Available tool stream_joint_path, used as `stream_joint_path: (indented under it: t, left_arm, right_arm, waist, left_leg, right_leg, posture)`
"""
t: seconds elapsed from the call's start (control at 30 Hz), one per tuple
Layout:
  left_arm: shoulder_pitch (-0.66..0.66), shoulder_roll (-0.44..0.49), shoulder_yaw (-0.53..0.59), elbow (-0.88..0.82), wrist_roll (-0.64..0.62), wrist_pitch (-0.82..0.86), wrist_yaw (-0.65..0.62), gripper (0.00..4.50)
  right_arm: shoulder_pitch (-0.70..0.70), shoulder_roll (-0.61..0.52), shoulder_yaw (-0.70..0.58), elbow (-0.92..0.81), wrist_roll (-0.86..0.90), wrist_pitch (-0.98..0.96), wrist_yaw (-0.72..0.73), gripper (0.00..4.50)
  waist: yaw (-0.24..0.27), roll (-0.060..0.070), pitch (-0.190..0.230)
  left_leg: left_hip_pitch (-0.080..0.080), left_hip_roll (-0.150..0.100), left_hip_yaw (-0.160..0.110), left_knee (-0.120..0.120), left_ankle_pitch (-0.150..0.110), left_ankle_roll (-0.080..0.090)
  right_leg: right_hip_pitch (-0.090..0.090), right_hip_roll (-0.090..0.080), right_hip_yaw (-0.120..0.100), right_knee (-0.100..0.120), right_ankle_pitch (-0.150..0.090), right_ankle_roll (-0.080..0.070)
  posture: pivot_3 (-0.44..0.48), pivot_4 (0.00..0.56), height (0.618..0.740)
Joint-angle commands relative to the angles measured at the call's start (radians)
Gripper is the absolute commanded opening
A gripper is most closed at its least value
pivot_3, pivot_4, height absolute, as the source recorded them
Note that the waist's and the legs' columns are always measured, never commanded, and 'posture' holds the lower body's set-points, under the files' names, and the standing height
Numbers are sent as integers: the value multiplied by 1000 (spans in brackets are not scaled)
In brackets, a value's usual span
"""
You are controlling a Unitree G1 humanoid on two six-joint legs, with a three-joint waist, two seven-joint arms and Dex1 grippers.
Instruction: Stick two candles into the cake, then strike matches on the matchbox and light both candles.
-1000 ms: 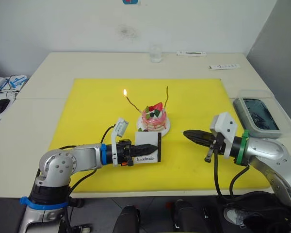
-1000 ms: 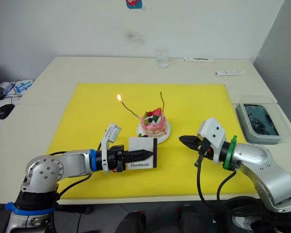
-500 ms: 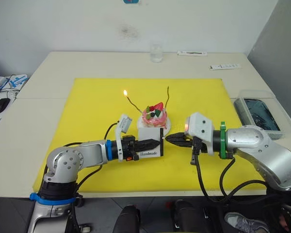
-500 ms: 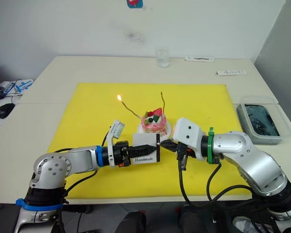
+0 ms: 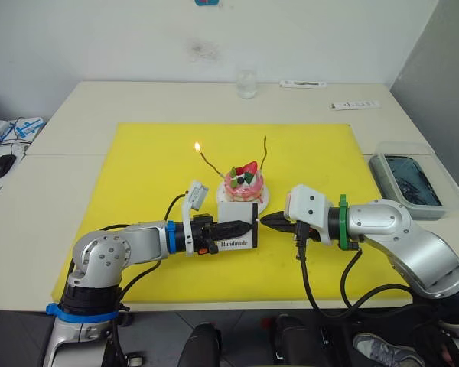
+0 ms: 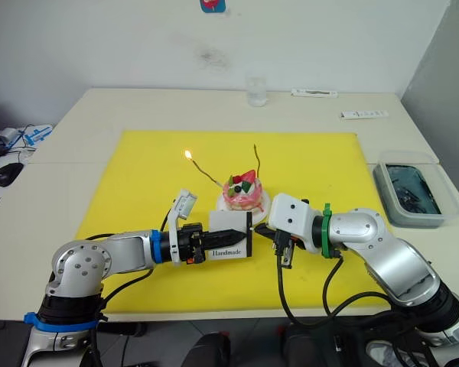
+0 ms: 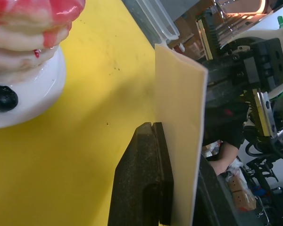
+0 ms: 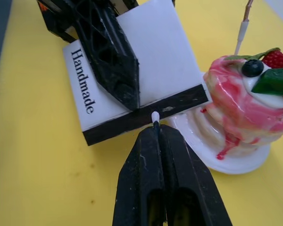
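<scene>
We logged the cream counter (image 5: 138,107) first, with a yellow mat (image 5: 306,160) spread over its middle. Off the mat's right edge sat a clear lidded tub (image 5: 408,180); a glass (image 5: 246,84) stood at the counter's far side.

On the mat sat the cake (image 5: 243,186), pink and layered on its white plate, with 2 candles planted in it. The left candle (image 5: 207,161) leaned outward and carried a small flame at its tip; the right candle (image 5: 264,153) stood nearly upright and unlit.

Just in front of the cake, the left claw (image 5: 241,227) was clamped on the matchbox (image 5: 237,226), 1 black finger across the white face beside the word "Handmade", the dark striking strip turned toward the right arm.

The right claw (image 8: 156,136) had its 2 fingers pressed together on a match (image 8: 155,118). We saw the match's white head poking out past the fingertips and touching the striking strip, near the plate's rim.
</scene>
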Motion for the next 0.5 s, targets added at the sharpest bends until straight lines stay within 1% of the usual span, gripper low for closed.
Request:
stream_joint_path:
  t: [0.03,0.5]
  left_arm:
    - [-2,2,23,-27,-24,-3,-18,0]
    - [-3,-7,23,-26,-18,-15,-16,0]
  right_arm:
    - [-5,-2,16,-2,-36,-38,20,26]
    - [2,16,57,-12,-84,-61,65,26]
  waist:
    - [0,0,0]
    - [0,0,0]
  left_leg:
    - [0,0,0,0,0,0]
    - [0,0,0,0,0,0]
  right_leg:
    - [0,0,0,0,0,0]
    - [0,0,0,0,0,0]
  posture:
    - [0,150,740]
    - [0,150,740]
